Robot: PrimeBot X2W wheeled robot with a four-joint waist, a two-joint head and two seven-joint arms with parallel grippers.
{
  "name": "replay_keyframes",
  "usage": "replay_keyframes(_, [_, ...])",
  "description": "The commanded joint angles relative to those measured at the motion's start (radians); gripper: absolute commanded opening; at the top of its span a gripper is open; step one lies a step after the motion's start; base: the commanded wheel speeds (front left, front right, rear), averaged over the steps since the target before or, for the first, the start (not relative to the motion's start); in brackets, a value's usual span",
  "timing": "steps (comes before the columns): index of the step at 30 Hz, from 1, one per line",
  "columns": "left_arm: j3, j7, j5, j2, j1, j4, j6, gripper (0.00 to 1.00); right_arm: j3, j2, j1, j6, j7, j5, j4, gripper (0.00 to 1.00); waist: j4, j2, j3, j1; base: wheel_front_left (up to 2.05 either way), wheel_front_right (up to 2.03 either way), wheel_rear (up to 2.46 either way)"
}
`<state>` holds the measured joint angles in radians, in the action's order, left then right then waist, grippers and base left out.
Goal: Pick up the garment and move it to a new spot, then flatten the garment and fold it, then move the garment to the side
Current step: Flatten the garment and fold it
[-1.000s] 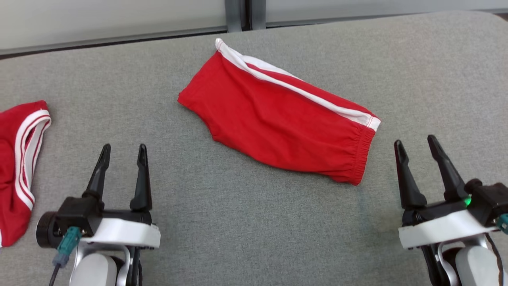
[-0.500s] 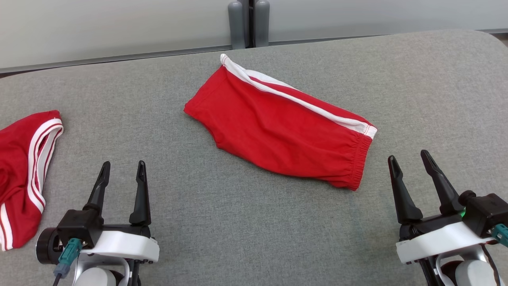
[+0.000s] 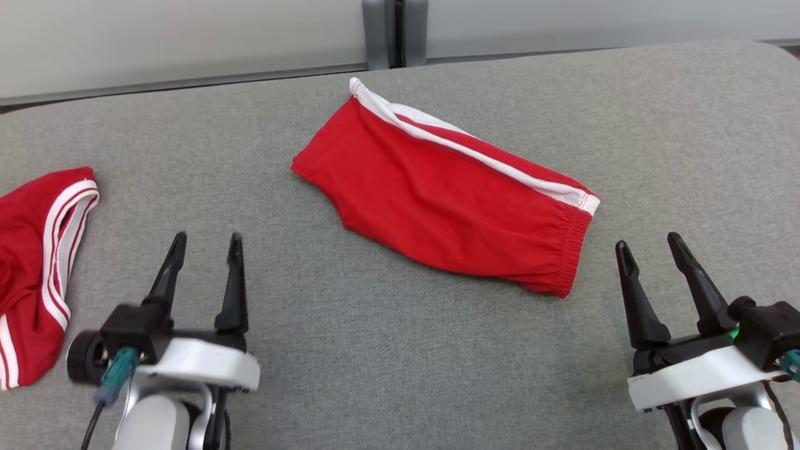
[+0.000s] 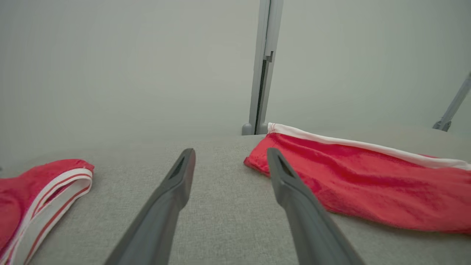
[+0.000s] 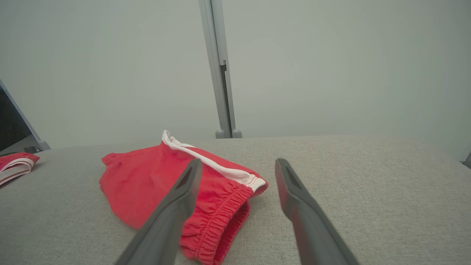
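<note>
Two garments: red shorts (image 3: 437, 194) whole, other garment (image 3: 31, 269) cut off leftward; left pincer (image 3: 207, 237), right pincer (image 3: 647, 240) apart, empty.

In the head view, note that the second red garment (image 3: 37, 269) is cut off by the left edge, so you cannot tell its full outline. The left gripper (image 3: 207, 239) and its wrist housing appear blurred. The wrist of the right gripper (image 3: 648, 241) runs off the bottom right corner. In the left wrist view, the folded garment (image 4: 360, 184) runs past the right edge. In the right wrist view, one finger (image 5: 173, 213) covers part of its elastic waistband (image 5: 224, 217).
</note>
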<state>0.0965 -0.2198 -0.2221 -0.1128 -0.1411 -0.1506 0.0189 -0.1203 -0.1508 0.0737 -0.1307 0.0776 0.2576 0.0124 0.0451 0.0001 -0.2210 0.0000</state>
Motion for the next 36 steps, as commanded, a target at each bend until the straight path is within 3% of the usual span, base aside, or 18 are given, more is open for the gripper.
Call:
replay_keyframes(1, [0.012,0.007,-0.002,-0.001,-0.053,-0.008,-0.013,1.00,0.004,-0.003,0.012,0.000,0.001,0.000,0.006,1.00,-0.003,-0.0001,-0.017,0.0000,0.00,0.00,0.00])
replay_keyframes(7, [0.068,0.073,-0.016,0.011,-0.224,-0.090,-0.070,1.00,-0.001,-0.006,0.042,0.000,0.007,0.000,0.021,1.00,0.007,-0.0001,-0.075,0.0000,0.00,0.00,0.00])
replay_keyframes(13, [0.118,0.186,-0.051,0.012,-0.456,-0.338,-0.121,1.00,-0.035,0.004,0.085,0.000,0.017,0.010,0.006,1.00,0.056,-0.0001,-0.134,0.0000,0.00,0.00,0.00])
replay_keyframes(20, [0.132,0.260,-0.081,-0.010,-0.643,-0.680,-0.140,1.00,-0.063,0.014,0.117,0.000,0.041,0.027,-0.032,1.00,0.108,-0.0001,-0.165,0.0000,0.00,0.00,0.00])
replay_keyframes(26, [0.129,0.270,-0.117,-0.009,-0.729,-0.874,-0.146,1.00,-0.070,0.017,0.131,0.000,0.059,0.040,-0.056,1.00,0.134,-0.0001,-0.178,0.0000,0.00,0.00,0.00])
replay_keyframes(27, [0.131,0.265,-0.122,-0.009,-0.738,-0.896,-0.147,0.87,-0.070,0.019,0.132,0.000,0.060,0.043,-0.060,1.00,0.137,-0.0001,-0.178,0.0000,0.00,0.00,0.00])
replay_keyframes(29, [0.141,0.247,-0.121,-0.009,-0.756,-0.928,-0.150,0.00,-0.072,0.021,0.136,0.000,0.067,0.050,-0.064,1.00,0.141,-0.0001,-0.181,0.0000,0.00,0.00,0.00])
replay_keyframes(36, [0.134,0.134,-0.144,-0.024,-0.774,-0.996,-0.146,0.00,-0.072,0.017,0.138,0.000,0.078,0.055,-0.079,1.00,0.140,-0.0001,-0.180,0.0000,0.00,0.00,0.00])
